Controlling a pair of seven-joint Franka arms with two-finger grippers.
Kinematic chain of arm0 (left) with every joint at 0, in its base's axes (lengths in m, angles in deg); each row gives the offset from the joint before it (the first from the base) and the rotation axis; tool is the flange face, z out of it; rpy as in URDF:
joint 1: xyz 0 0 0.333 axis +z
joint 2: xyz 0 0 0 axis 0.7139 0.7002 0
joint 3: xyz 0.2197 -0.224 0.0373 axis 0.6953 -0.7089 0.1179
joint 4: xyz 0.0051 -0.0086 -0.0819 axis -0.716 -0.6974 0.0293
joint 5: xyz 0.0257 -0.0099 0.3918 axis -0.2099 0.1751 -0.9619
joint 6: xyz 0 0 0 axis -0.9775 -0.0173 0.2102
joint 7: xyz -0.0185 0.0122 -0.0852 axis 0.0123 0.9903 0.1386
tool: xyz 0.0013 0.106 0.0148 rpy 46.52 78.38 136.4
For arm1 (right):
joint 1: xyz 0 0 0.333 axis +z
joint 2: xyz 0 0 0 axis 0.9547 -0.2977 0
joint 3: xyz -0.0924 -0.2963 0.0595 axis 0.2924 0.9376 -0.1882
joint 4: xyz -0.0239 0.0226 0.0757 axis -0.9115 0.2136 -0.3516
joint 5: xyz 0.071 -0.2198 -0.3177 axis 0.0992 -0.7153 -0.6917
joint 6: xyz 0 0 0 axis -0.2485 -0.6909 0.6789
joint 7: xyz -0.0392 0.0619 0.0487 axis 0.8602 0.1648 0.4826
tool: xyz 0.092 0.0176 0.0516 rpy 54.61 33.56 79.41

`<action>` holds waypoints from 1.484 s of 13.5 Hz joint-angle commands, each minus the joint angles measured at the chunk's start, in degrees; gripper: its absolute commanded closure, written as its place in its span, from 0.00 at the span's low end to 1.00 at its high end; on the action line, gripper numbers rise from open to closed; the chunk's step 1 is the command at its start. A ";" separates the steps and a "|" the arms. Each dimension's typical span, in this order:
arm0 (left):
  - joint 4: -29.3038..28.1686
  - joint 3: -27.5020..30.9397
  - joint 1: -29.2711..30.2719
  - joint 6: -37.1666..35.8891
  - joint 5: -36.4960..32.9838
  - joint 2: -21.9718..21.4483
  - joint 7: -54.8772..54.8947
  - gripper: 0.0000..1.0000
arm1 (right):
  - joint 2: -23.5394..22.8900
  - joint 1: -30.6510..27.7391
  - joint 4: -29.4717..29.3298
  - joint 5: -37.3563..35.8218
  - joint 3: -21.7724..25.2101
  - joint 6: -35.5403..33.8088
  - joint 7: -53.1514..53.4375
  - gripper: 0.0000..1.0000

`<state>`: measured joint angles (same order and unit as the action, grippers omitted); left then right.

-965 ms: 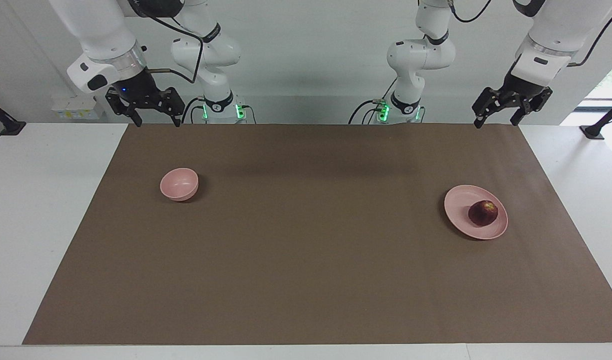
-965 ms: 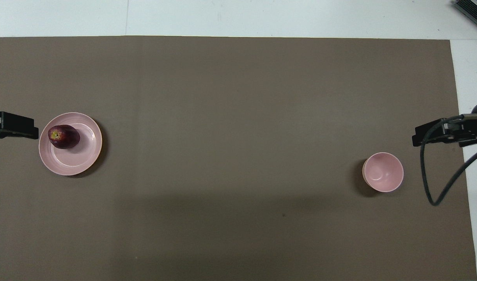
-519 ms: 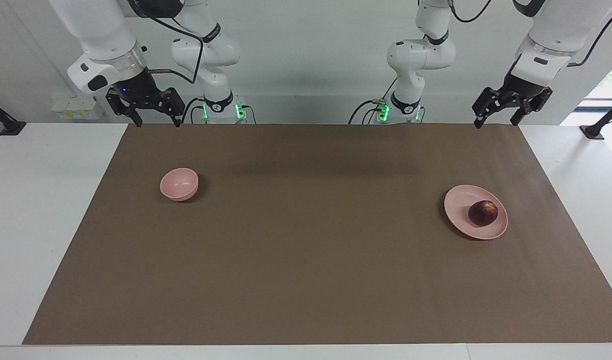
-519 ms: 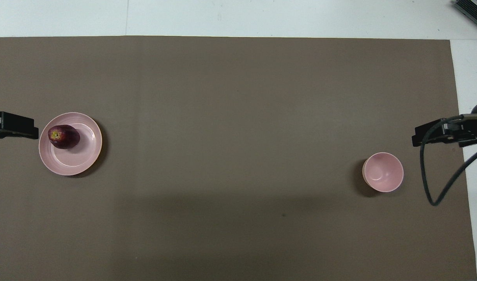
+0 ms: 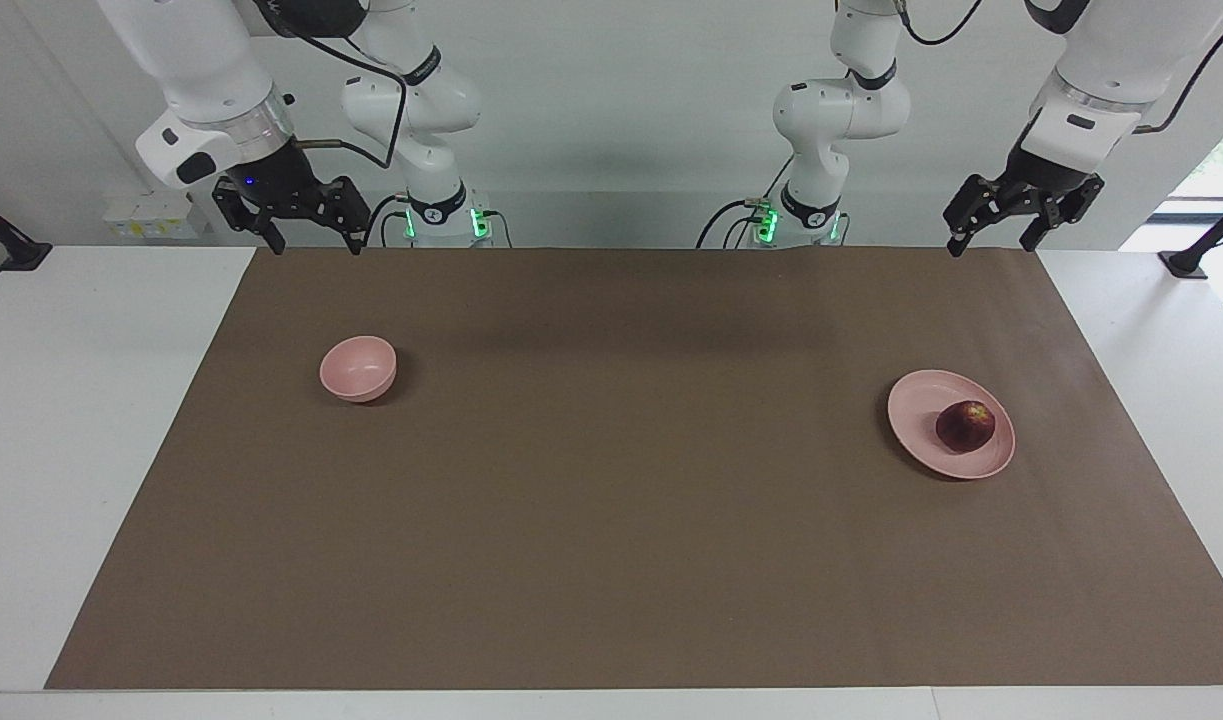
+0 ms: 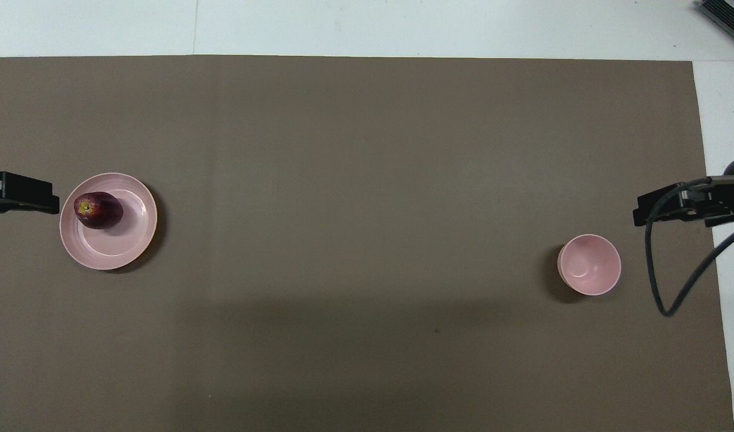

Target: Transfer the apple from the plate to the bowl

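Observation:
The dark red apple (image 5: 965,425) lies on the pale pink plate (image 5: 919,400) toward the left arm's end of the table. It also shows in the overhead view (image 6: 98,210), on the plate (image 6: 122,245). The small pink bowl (image 5: 358,368) stands empty toward the right arm's end and also shows in the overhead view (image 6: 589,264). My left gripper (image 5: 991,243) hangs open and empty over the mat's edge at the left arm's end, apart from the plate. My right gripper (image 5: 313,243) hangs open and empty over the opposite edge, apart from the bowl.
A brown mat (image 5: 611,520) covers most of the white table (image 5: 81,420). A black cable (image 6: 658,282) loops down from my right gripper beside the bowl in the overhead view.
My right wrist has shifted very slightly. The apple, plate, bowl and left gripper have not moved.

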<state>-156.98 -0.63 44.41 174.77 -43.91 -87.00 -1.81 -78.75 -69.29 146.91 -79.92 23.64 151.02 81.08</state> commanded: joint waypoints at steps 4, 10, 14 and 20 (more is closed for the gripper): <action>-0.64 -0.23 0.44 -1.31 -0.09 -0.98 0.04 0.00 | 1.36 -0.49 1.71 -0.27 -0.38 0.28 0.94 0.00; -1.61 -0.32 0.35 -1.32 -0.09 -1.33 0.83 0.00 | 1.45 -0.32 1.97 -0.27 -0.38 0.28 0.94 0.00; -4.14 -0.14 1.84 1.48 0.61 -1.42 0.74 0.00 | 1.45 0.12 1.97 -0.27 -0.38 0.20 0.85 0.00; -16.45 0.03 6.33 18.89 0.61 -0.63 3.37 0.00 | 1.45 0.03 2.06 -0.27 -0.38 0.28 0.94 0.00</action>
<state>-169.85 -0.34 48.89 190.37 -43.80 -86.31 -0.85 -78.57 -69.12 147.47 -79.92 23.55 151.01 81.09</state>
